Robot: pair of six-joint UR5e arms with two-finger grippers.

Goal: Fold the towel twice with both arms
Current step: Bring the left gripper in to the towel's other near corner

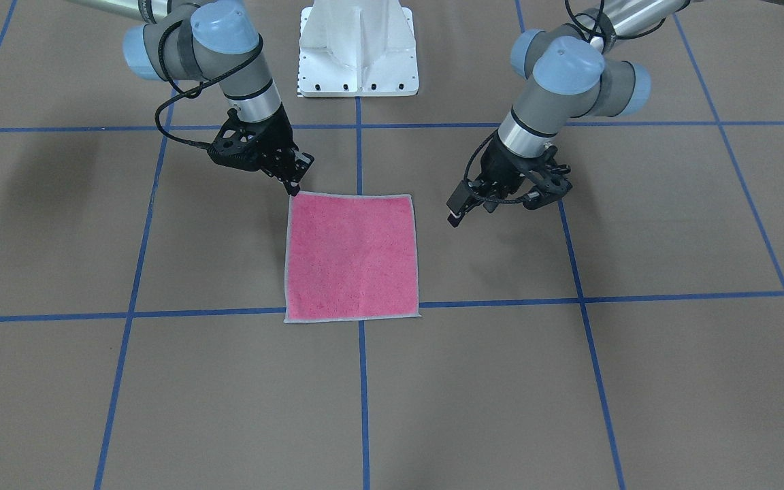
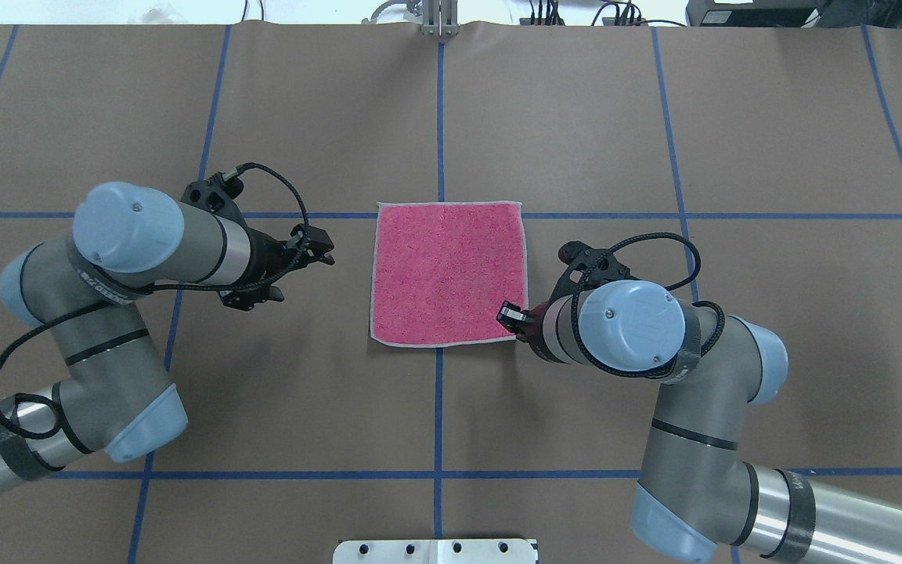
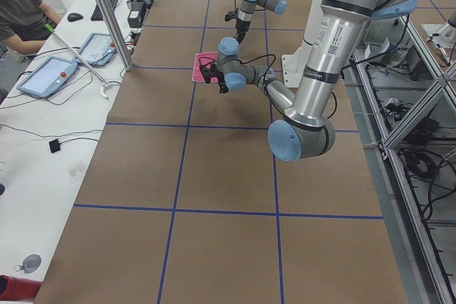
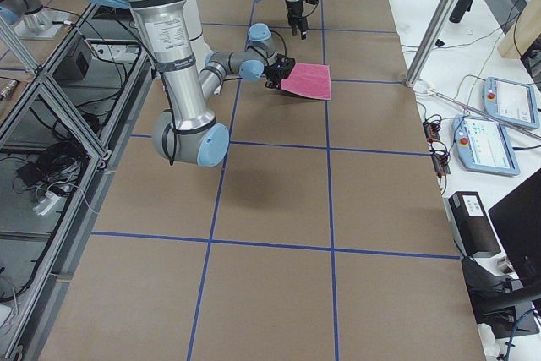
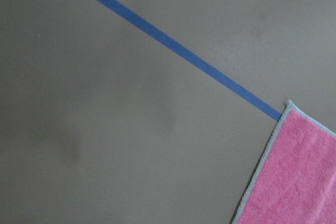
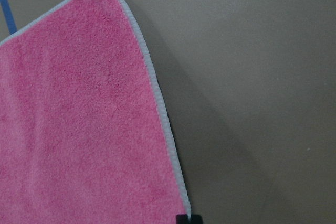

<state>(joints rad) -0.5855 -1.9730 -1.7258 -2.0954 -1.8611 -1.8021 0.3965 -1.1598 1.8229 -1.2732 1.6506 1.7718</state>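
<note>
Bearings: a clock face laid on the overhead view, towel at the centre, 12 o'clock pointing away from the robot.
Towel: one, square, spread out in a single layer, pink face up, light grey edging all round. It lies at the middle of the table, with its 12 o'clock edge along a blue tape line.
Right claw: at the towel's 5 o'clock corner, tips pointing down at the edging. The fingers are pressed together; the right wrist view shows them meeting on the corner's edging. They nip the cloth — the corner is lifted a little.
Left claw: at 9 o'clock, near the towel's edge but apart from it, over bare table, fingers spread.
Left arm: silver-grey tubes, light blue caps, bent in from 8 o'clock.
Right arm: same make, bent in from 4 o'clock.
Base: white, at 6 o'clock.
Person: seated at a side bench in the left-end view — a tablet close by.
</note>
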